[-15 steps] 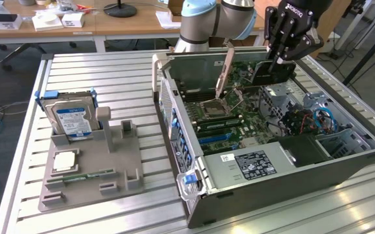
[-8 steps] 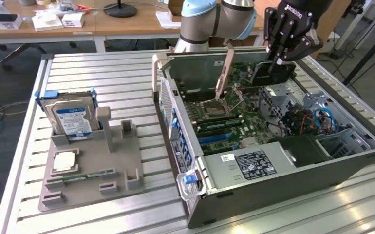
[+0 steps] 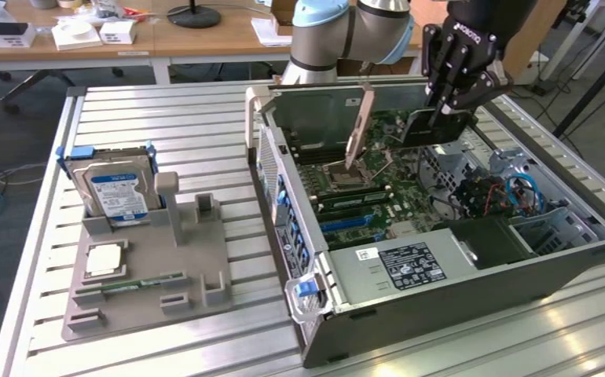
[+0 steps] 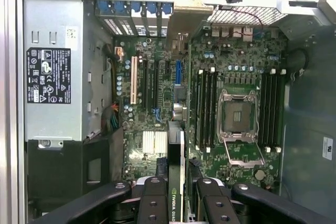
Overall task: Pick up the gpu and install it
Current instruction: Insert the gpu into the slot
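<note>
My gripper (image 3: pixel 452 108) hangs over the open computer case (image 3: pixel 554 271), shut on the gpu (image 3: pixel 430 130), a dark flat card held on edge above the motherboard (image 3: pixel 381 196). Its long metal bracket (image 3: pixel 359 124) points down toward the case's rear wall. In the wrist view the gpu (image 4: pixel 176 150) runs edge-on between my black fingers (image 4: pixel 156 203), over the board beside the expansion slots (image 4: pixel 152 85), clear of them. My gripper (image 4: pixel 178 205) clamps the card from both sides.
A grey fixture tray (image 3: pixel 145 243) at the exterior view's left holds a hard drive (image 3: pixel 119 192), a processor chip (image 3: pixel 104 259) and a green memory stick (image 3: pixel 130 284). Inside the case are the power supply (image 4: pixel 50 72), CPU socket (image 4: pixel 236 116) and memory slots (image 4: pixel 206 108).
</note>
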`<state>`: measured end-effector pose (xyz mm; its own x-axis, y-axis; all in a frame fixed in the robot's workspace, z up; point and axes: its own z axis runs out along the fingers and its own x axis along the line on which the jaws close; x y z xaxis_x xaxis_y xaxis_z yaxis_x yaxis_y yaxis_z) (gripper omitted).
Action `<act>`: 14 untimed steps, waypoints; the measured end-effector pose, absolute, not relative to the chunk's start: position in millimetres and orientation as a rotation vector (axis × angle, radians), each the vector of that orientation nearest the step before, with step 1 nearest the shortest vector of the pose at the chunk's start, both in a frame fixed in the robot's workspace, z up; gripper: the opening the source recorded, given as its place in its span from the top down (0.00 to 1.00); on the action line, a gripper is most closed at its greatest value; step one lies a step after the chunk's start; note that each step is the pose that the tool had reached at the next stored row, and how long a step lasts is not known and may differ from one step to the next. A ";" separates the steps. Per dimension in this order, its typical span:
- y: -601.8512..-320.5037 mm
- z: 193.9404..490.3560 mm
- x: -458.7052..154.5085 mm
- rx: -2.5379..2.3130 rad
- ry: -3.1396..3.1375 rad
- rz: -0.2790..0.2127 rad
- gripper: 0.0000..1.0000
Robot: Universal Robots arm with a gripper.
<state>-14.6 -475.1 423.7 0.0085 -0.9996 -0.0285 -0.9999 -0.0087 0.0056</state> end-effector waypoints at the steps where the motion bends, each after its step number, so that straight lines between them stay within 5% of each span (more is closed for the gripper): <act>1: -475.1 422.2 -14.6 -2.219 2.200 0.038 0.74; 14: -475.1 401.6 -14.6 -2.219 2.200 0.038 0.74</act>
<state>-14.6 -475.1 401.6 0.0085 -0.9996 -0.0286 -0.9999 -0.0087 0.0055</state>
